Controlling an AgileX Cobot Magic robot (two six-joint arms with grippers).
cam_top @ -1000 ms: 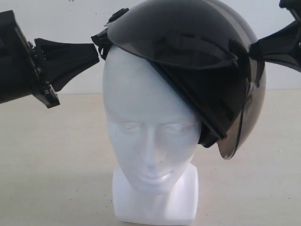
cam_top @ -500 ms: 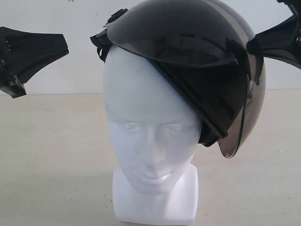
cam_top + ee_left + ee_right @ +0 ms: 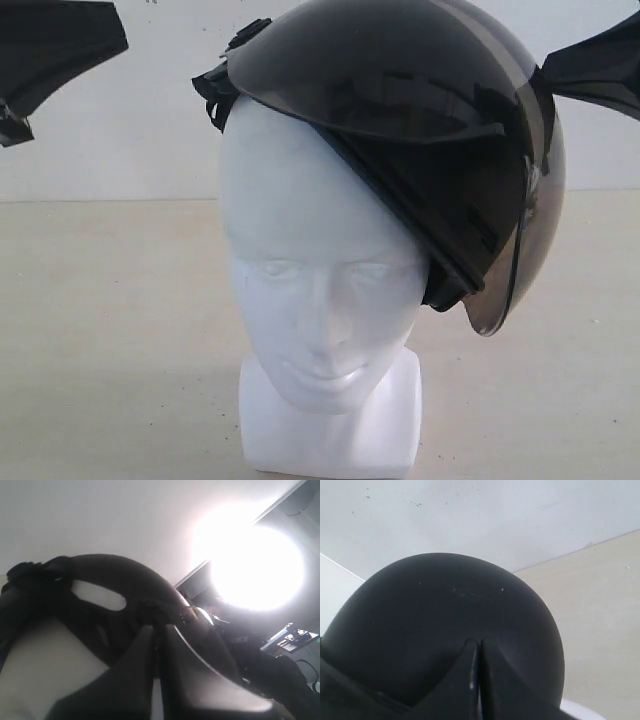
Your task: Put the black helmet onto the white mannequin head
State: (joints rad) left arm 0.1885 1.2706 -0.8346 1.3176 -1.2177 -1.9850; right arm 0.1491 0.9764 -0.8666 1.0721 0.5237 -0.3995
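Main risk: the helmet sits crooked on the mannequin head, tipped low toward the right of the exterior view with the visor hanging past the cheek, while the forehead on the other side is bare; judged from that lean, any extra shove from the right could roll it further round or slide it off; the head stands on a narrow base on the table, so a hard sideways push could also tip the whole thing over; nothing braces the far side, so a nudge meant to straighten it has no counter-hold; the shell looks smooth, so fingertips pushing on it may skid rather than move it. Right gripper: fingers pressed together with only a thin seam between them, pinching nothing; the tip is at the upper right of the shell, touching or just beside it, cannot tell which; the right wrist view shows the black dome filling the space right ahead of the tips. Left gripper: fingers also pressed together, holding nothing; it hangs high at the left edge of the exterior view, well apart from the helmet and above its rim.
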